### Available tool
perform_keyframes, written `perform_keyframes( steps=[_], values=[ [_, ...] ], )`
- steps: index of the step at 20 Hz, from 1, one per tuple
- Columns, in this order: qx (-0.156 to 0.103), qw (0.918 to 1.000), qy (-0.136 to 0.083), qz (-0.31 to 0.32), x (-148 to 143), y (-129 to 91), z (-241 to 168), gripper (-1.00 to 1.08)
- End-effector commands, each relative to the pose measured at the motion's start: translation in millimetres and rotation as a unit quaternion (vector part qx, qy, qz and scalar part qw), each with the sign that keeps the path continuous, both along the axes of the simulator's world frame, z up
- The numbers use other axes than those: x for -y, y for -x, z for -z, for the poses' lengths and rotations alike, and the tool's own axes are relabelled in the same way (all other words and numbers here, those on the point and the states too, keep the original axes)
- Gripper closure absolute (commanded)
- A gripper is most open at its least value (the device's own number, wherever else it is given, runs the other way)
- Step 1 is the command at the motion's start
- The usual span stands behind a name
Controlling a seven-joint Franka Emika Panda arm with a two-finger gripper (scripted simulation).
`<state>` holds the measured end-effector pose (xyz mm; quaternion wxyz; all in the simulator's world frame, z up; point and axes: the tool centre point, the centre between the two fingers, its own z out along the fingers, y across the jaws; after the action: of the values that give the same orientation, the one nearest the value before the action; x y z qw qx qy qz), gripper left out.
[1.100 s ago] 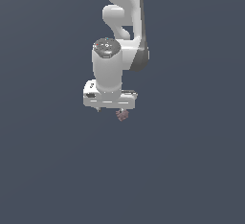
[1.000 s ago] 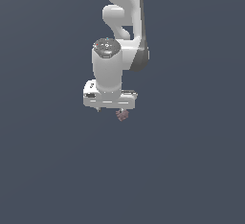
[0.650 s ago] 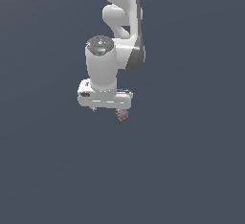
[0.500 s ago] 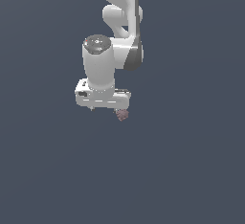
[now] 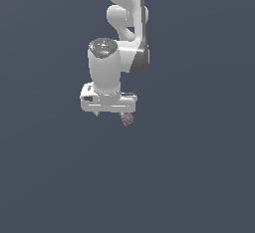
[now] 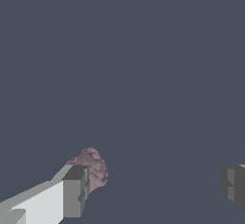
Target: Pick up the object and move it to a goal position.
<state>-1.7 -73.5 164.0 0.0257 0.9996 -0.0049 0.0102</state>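
fingers (image 6: 153,192): spread wide, nothing clamped; one pad (image 6: 74,192) sits right by the lump, the other is well apart from it.
object (image 5: 127,119): tiny reddish-brown bumpy lump, just under the hand on the ext. view's right; can't tell if it touches the near pad.
step: looks like grasp not made yet.
how: centre the lump between both pads before you clench, else it rolls off sideways.
goal: no marker visible.

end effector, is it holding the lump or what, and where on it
Nothing is held. The end effector is open: the lump sits against one finger, while the other finger stands well clear of it.
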Motion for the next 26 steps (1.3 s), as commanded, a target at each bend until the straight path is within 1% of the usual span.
perform_keyframes(
  steps=[1, 5, 9, 12, 18, 22, 26],
  values=[
    [-0.002, 0.9999, -0.001, -0.015, -4.2, 2.8, 4.7, -0.92],
    [-0.004, 0.9986, -0.003, -0.052, -13.7, 9.6, 15.4, -0.92],
    [-0.008, 0.9947, -0.007, -0.103, -26.8, 19.6, 29.5, -0.92],
    [-0.011, 0.9887, -0.010, -0.149, -39.0, 29.4, 41.8, -0.92],
    [-0.015, 0.9739, -0.016, -0.226, -59.4, 47.3, 61.3, -0.92],
    [-0.016, 0.9653, -0.019, -0.260, -68.4, 55.8, 69.4, -0.92],
    [-0.017, 0.9596, -0.021, -0.280, -73.8, 61.1, 74.1, -0.92]
  ],
)
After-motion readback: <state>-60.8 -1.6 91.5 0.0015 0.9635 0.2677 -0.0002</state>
